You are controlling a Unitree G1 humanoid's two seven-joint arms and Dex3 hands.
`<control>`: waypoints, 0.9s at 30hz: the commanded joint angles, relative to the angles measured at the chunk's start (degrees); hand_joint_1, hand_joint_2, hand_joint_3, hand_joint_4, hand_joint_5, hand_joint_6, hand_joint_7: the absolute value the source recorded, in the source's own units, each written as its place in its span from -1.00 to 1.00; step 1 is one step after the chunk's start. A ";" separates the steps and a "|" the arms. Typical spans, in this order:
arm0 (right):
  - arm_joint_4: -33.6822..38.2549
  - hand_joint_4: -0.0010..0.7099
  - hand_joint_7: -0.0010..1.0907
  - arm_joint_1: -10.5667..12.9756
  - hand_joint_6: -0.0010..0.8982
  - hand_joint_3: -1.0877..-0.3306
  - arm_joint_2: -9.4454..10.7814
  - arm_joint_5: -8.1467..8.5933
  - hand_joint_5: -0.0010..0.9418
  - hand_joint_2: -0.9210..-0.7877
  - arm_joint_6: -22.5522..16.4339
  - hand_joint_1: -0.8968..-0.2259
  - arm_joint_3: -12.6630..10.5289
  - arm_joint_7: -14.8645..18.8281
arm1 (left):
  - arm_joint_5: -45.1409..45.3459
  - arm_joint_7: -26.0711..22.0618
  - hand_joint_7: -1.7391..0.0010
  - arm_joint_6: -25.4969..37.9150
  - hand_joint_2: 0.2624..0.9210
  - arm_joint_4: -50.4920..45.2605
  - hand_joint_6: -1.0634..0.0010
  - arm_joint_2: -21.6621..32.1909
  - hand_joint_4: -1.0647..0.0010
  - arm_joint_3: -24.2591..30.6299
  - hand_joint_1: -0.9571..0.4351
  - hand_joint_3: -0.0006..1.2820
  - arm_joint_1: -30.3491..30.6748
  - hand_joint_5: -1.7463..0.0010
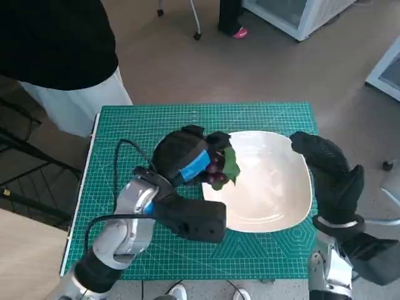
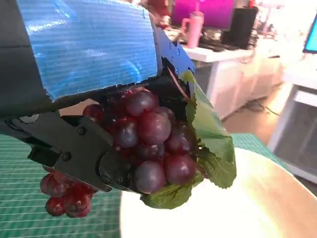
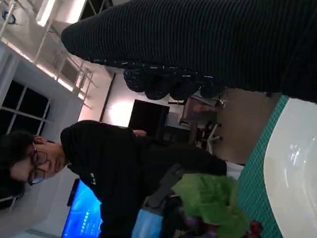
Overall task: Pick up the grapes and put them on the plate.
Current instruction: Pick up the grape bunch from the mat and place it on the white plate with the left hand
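So the pickup part looks done: the left robot hand (image 1: 181, 157) is clamped around the grapes (image 1: 217, 169) and has them up off the table (image 1: 275, 122), right over the near-left edge of the plate (image 1: 281, 187). What's left, I'd say, is lowering them onto the plate and letting go. The bunch hangs with its long axis roughly vertical, leaves (image 2: 210, 144) out toward the plate. The right robot hand (image 1: 328, 169) rests by the plate's right side, fingers loose, holding nothing
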 commanded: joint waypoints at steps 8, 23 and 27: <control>-0.68 0.67 -1.00 1.90 0.24 0.42 -0.04 -0.10 -1.00 -1.00 0.38 0.41 -0.42 -0.49 | 1.39 1.75 -0.32 -2.95 1.00 6.32 -0.25 -3.42 -0.26 -2.54 0.38 -0.91 -4.87 -0.34; -1.23 0.68 -1.00 2.46 0.24 0.42 -0.05 -0.89 -1.00 -1.00 -0.44 0.40 -1.26 -1.85 | 1.22 4.29 -0.25 -6.82 1.00 18.71 -0.22 -8.94 -0.28 -6.11 0.38 -0.90 -11.52 -0.41; -1.21 0.68 -1.00 2.58 0.24 0.43 0.01 -0.95 -1.00 -1.00 -0.76 0.37 -1.42 -2.05 | 0.87 5.18 -0.21 -7.92 1.00 22.14 -0.16 -10.25 -0.24 -6.81 0.38 -0.84 -12.95 -0.52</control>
